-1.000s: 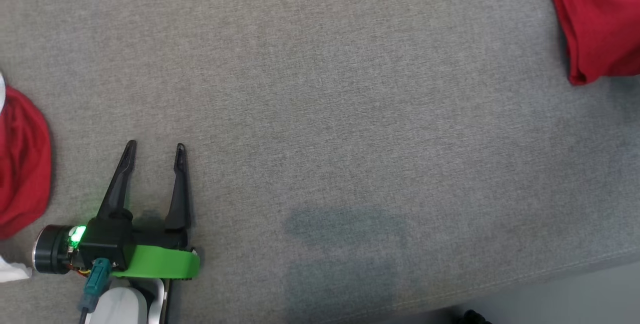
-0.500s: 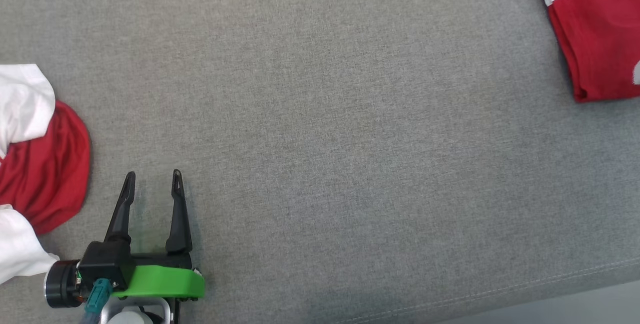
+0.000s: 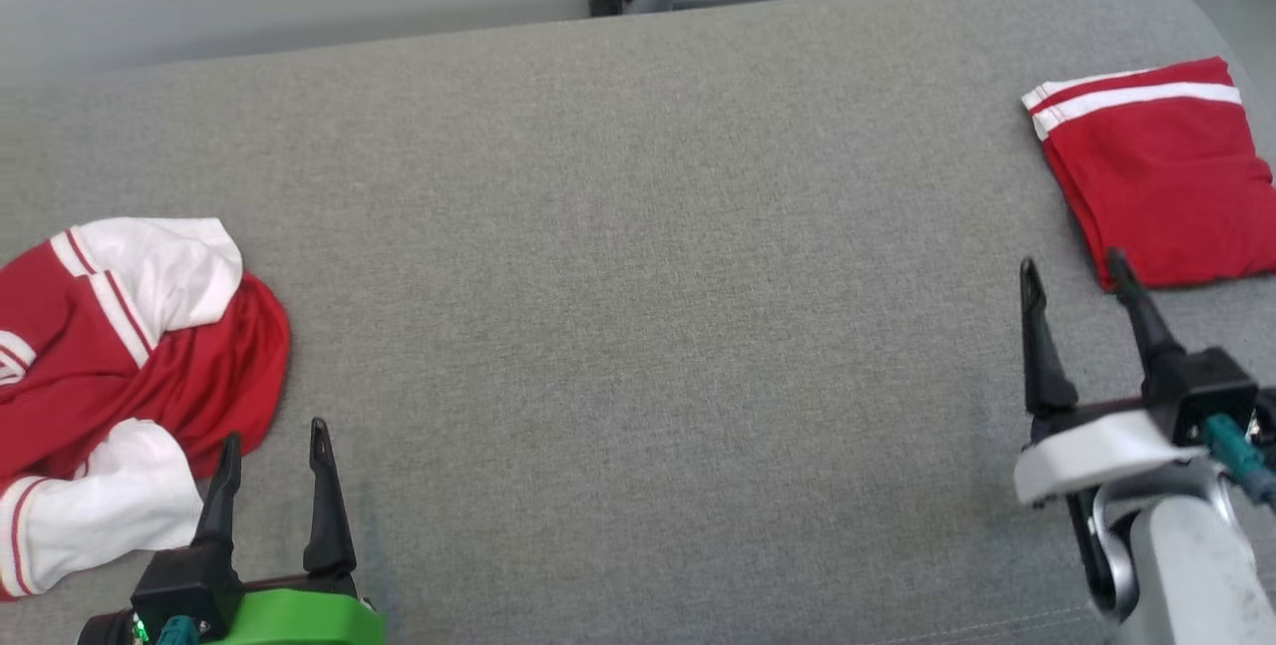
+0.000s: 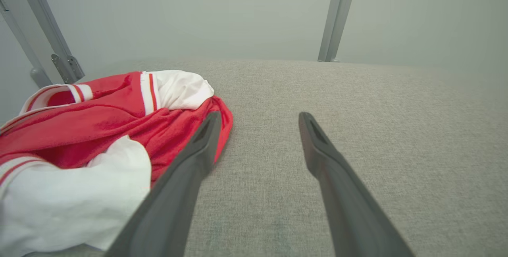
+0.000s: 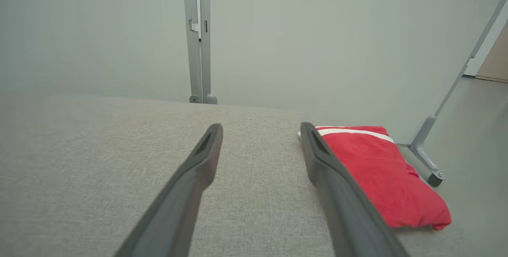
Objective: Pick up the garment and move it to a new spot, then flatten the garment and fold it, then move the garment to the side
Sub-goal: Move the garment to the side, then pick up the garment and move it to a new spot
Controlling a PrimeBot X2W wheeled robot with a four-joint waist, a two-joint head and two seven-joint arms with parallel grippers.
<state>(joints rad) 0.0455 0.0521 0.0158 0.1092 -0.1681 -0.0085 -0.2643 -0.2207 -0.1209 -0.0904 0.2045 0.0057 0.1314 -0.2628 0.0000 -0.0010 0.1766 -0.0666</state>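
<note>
Right fingers (image 3: 1037,356) newly apart beside folded garment (image 3: 1156,176), crumpled jersey (image 3: 120,356) opposite.

folded garment (image 3: 1156,186) right, crumpled garment (image 3: 189,371) left

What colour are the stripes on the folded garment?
White: two stripes across the red folded garment, clearest in the head view.

Sports long black tapered fingers (image 3: 321,495): green collar (image 3: 299,620), teal connector (image 3: 179,630) behind left gripper (image 3: 275,431); white collar (image 3: 1097,451), pale grey forearm (image 3: 1186,565) behind right gripper (image 3: 1071,261).
</note>
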